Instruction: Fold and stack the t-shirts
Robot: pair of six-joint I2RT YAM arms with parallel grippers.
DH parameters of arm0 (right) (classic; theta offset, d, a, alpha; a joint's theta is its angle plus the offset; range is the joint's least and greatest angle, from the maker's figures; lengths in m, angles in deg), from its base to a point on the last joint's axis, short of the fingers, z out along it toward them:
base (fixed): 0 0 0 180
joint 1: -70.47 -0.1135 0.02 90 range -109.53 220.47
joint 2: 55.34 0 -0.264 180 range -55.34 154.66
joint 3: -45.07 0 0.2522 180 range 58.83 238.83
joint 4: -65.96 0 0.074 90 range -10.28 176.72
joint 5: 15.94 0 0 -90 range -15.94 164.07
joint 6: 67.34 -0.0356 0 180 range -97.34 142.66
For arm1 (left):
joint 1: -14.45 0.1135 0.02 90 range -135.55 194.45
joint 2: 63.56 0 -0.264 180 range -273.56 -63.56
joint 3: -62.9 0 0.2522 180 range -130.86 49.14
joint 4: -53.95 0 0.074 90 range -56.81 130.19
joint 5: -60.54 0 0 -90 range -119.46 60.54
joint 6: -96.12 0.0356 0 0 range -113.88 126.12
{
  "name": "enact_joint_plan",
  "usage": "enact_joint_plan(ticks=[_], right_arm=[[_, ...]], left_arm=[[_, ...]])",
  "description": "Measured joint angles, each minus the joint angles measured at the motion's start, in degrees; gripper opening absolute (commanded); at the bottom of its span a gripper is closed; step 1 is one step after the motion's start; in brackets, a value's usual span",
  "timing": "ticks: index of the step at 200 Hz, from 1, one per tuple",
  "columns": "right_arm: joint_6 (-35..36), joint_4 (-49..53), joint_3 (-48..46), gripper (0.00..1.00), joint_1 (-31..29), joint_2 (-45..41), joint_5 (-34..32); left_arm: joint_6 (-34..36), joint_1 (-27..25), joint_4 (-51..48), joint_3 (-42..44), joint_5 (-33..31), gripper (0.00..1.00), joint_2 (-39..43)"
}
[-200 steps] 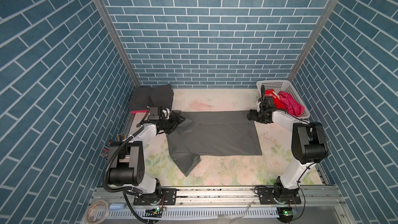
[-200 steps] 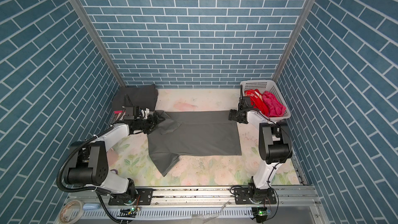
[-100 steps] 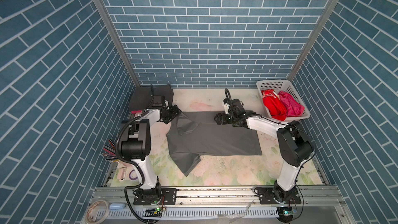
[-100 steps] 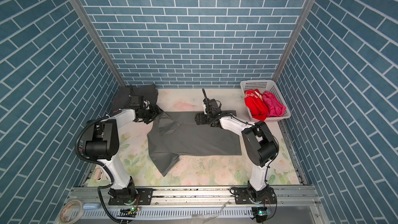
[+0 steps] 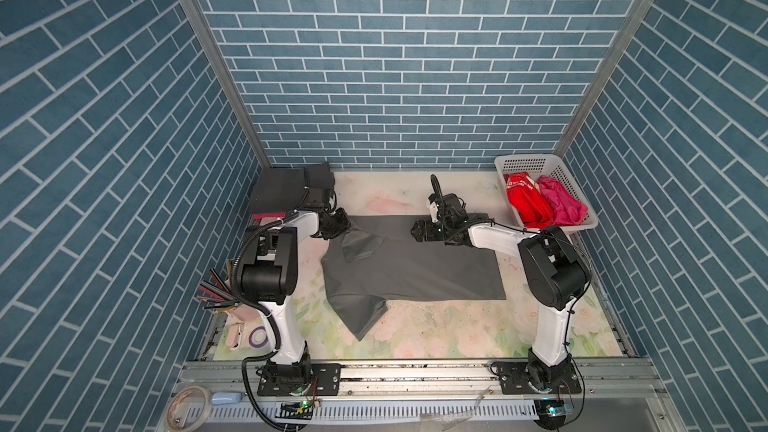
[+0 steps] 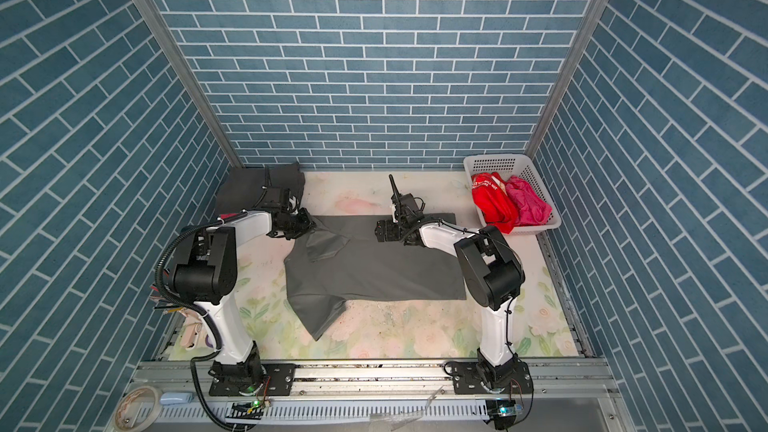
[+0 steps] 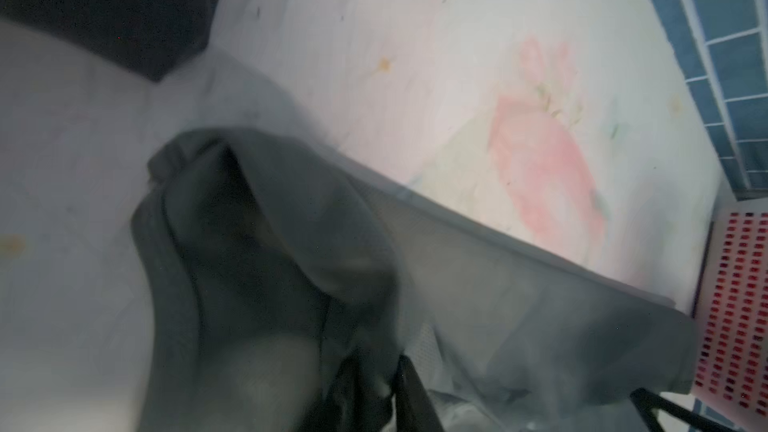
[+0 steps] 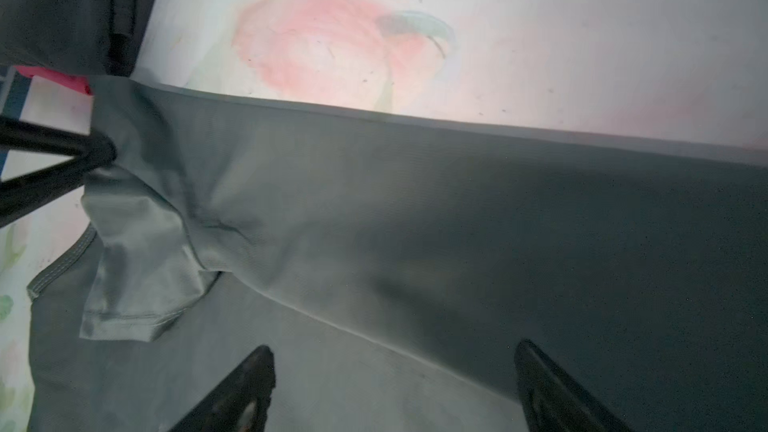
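"Top views first: where does the grey t-shirt point(image 5: 415, 272) lie?" asks the picture desk.

"Spread flat across the middle of the floral tabletop point(image 5: 436, 326), as seen in both top views, collar end toward the left arm. Its far sleeve point(image 5: 359, 243) is turned in over the body. Its near sleeve point(image 5: 361, 317) juts out toward the near edge."

"And the left end effector point(image 5: 337, 224)?"

"Clenched on the grey t-shirt at its far left corner, just beside the turned-in sleeve. The right wrist view shows its black fingers point(image 8: 50, 138) meeting at a point on the cloth, which rises there. The left wrist view is blurred and shows grey cloth bunched close to the lens."

"The right end effector point(image 8: 395, 388)?"

"Released, grasping nothing. Its tips stand wide apart above the shirt's body, near the far edge. Whether they touch the cloth cannot be told."

"The other t-shirts?"

"A red t-shirt point(image 5: 525, 201) with white lettering and a pink t-shirt point(image 5: 561, 205) lie heaped together in the white basket point(image 5: 528, 158) at the far right corner. A charcoal t-shirt point(image 5: 278, 189) lies folded at the far left corner, behind the left arm."
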Motion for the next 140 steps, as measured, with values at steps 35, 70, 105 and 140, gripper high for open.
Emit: enact_joint_plan(ticks=[35,70,105,140], right_arm=[[-0.1,0.0,-1.7,0.91,2.5,0.0,0.5],[-0.1,-0.8,-1.7,0.92,2.8,-0.2,1.7],[-0.4,-1.3,-2.4,0.91,1.8,-1.4,2.1],[-1.7,-2.1,-2.6,0.81,-3.1,-2.6,2.0]], left_arm=[[0.2,0.0,-0.2,4.1,0.0,0.06,3.0],[0.0,0.0,0.6,5.4,1.2,0.00,5.4],[-0.9,0.0,1.6,6.6,3.6,0.00,5.8],[-1.0,0.4,1.6,6.6,4.0,0.00,5.7]])
